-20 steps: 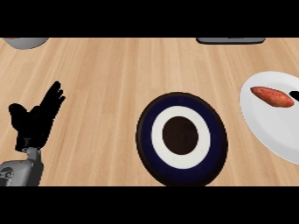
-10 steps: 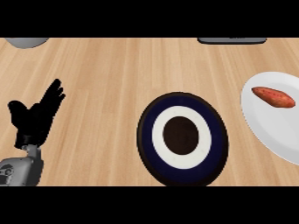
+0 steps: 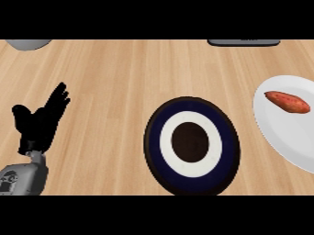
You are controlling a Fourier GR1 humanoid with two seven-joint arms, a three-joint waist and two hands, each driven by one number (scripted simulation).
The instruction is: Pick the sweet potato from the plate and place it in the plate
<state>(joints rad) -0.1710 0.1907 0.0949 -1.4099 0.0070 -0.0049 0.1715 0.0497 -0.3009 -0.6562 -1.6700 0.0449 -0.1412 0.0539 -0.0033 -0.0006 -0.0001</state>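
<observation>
The sweet potato (image 3: 288, 101) lies on the white plate (image 3: 302, 142) at the right edge of the view, in the plate's upper part, slanted so that its thinner end points up and to the left. It looks like a small, firm tuber: probably light, stiff enough not to give under fingers, with a dull skin that should not be very slippery. Its tapered ends are poor places to hold; the thicker middle is the better spot, taken across its short width so that fingers and thumb close on opposite flanks. Being rounded, it may roll on the smooth plate if nudged from one side only, and the plate itself could slide on the wood.

Just left of the white plate, near the centre, sits the dark blue plate (image 3: 161, 120) with a white ring and a dark middle, the likely place the potato came from. Nothing lies on it.

The left hand (image 3: 39, 120) rests open on the left side of the worktop (image 3: 132, 69), fingers up, well apart from both plates, holding nothing. The right hand is not in view.

At the far edge show a grey rounded object (image 3: 28, 43) and a dark flat object (image 3: 243, 42), both partly cut off.
</observation>
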